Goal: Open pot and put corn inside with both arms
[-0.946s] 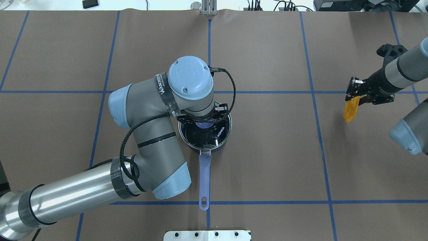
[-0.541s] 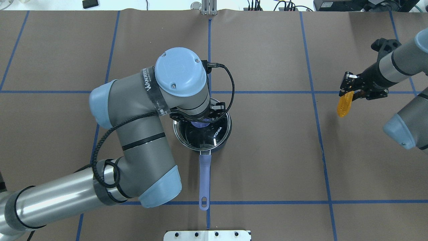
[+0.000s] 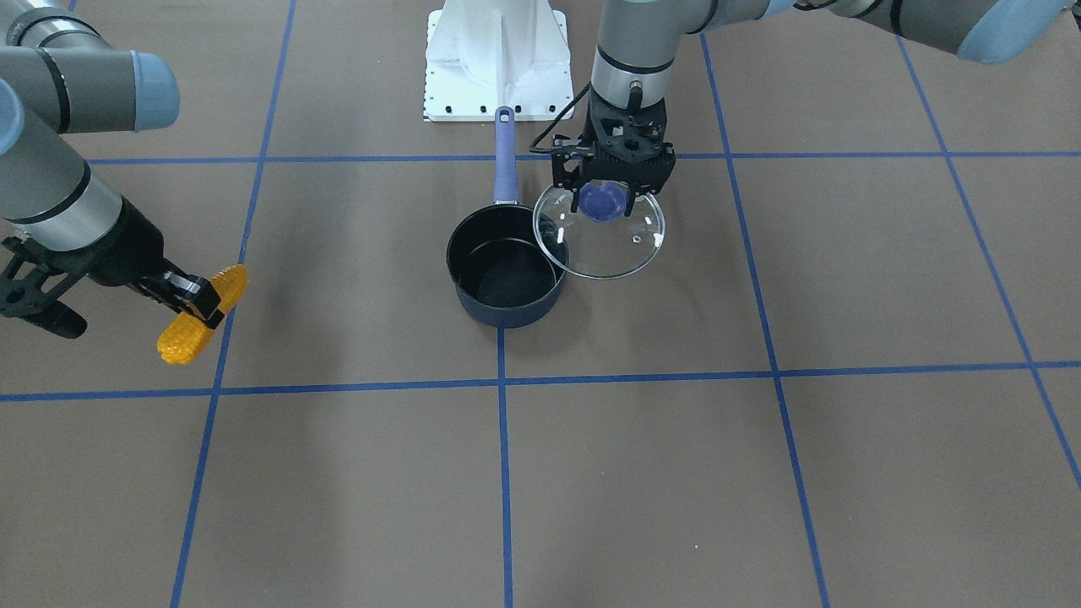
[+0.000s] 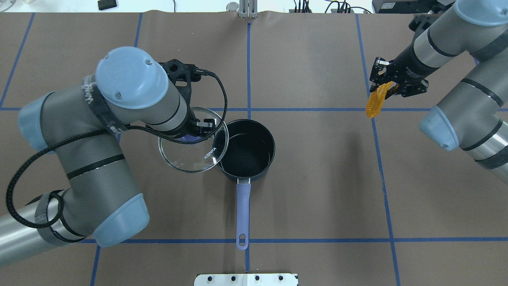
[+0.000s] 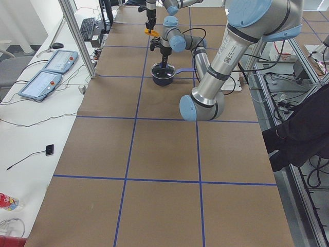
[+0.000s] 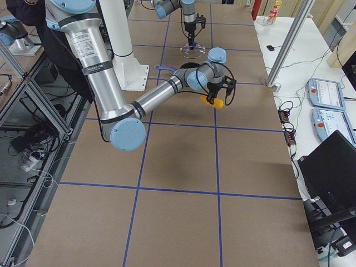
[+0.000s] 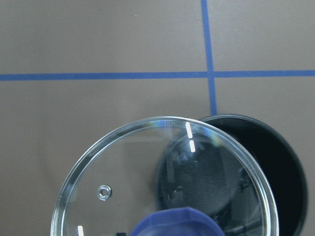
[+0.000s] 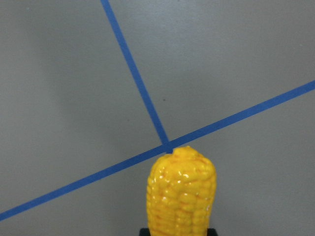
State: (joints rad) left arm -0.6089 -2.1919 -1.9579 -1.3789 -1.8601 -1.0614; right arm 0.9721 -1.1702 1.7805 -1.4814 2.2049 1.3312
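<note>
The dark-blue pot stands open mid-table, its black interior empty, its long handle pointing at the robot; it also shows in the front view. My left gripper is shut on the blue knob of the glass lid and holds the lid above the table beside the pot, its edge overlapping the pot's rim. My right gripper is shut on the orange-yellow corn, held in the air far to the pot's right. The corn tip shows at the bottom of the right wrist view.
Brown table covering with blue tape grid lines. The white base mount sits at the robot's edge behind the pot handle. My left arm's elbow hangs over the table's left half. Cables and devices lie along the far edge.
My left gripper has lifted the lid off the pot and carried it left, uncovering the pot. My right gripper has moved the corn left and a little toward the table's far edge.
</note>
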